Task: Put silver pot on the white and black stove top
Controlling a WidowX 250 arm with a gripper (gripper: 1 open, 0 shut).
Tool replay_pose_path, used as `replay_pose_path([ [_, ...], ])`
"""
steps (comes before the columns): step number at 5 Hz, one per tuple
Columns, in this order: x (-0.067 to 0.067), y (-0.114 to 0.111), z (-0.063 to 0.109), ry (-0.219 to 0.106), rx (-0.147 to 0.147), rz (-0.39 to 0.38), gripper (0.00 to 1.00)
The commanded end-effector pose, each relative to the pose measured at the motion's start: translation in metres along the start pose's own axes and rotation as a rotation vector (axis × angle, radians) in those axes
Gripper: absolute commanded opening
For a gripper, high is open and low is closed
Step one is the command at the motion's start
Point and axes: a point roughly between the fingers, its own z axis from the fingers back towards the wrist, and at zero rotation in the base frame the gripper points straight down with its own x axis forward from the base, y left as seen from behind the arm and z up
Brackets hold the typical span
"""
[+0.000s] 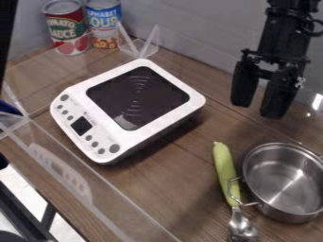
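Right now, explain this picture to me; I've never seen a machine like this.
The black thing coming down at upper right is a robot arm. Its gripper is open, fingers apart, holding nothing, above the table. A camera looks down at the scene from above at an angle. On the wooden table sit a white cooktop with a black centre, a silver pot, and a metal scoop with a green handle beside the pot. Two cans stand at the back left.

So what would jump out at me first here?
Probably the bright white stove top with its black centre, left of the middle. Next, the shiny silver pot at the lower right, and above it the black end effector, hanging open.
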Motion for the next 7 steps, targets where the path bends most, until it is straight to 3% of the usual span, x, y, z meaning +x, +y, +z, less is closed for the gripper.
replay_pose_path([
  [1, 0.006, -0.015, 0.014, -0.05, 0.033, -0.024, 1.0],
  [3, 0.005, -0.019, -0.002, -0.068, 0.049, 0.009, 1.0],
  [5, 0.011, -0.01, -0.022, -0.052, 0.069, -0.031, 1.0],
  [7, 0.016, 0.003, -0.039, -0.065, 0.078, -0.046, 1.0],
])
